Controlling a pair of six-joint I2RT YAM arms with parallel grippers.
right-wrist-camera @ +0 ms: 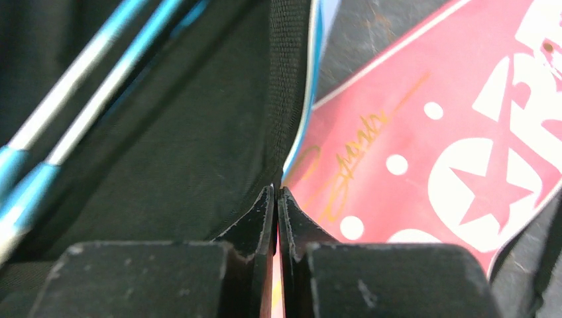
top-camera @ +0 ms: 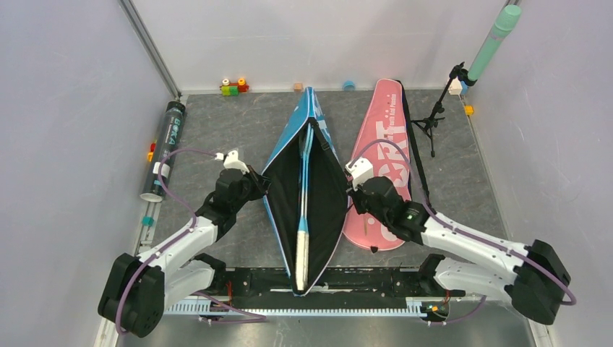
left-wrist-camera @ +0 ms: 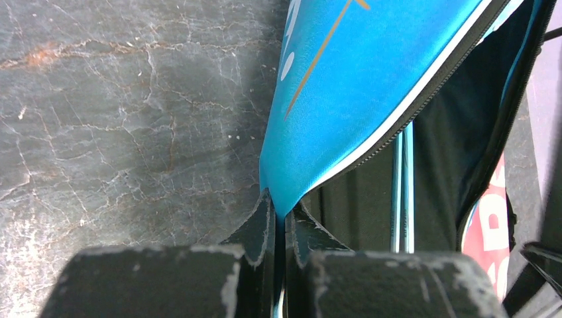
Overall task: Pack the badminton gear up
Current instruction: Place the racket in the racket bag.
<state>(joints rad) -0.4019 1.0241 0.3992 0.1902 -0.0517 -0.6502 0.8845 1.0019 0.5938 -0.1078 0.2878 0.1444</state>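
The blue racket bag (top-camera: 293, 141) lies open in the middle of the table, its black lining showing. Two blue rackets (top-camera: 304, 210) with white handles lie inside it. My left gripper (top-camera: 262, 178) is shut on the bag's left flap edge, seen in the left wrist view (left-wrist-camera: 280, 211) pinching blue fabric (left-wrist-camera: 371, 73). My right gripper (top-camera: 350, 189) is shut on the bag's right edge (right-wrist-camera: 276, 192), beside the black lining (right-wrist-camera: 199, 132). The pink "SPORT" bag (top-camera: 383, 137) lies flat to the right. The dark tube (top-camera: 165, 148) lies at the left wall. No shuttlecocks or pink racket show.
A black tripod stand (top-camera: 434, 116) holding a green cylinder (top-camera: 493, 40) stands at the back right, next to the pink bag. Small coloured toy blocks (top-camera: 233, 87) sit along the back wall and left edge. A black rail (top-camera: 376, 278) runs along the near edge.
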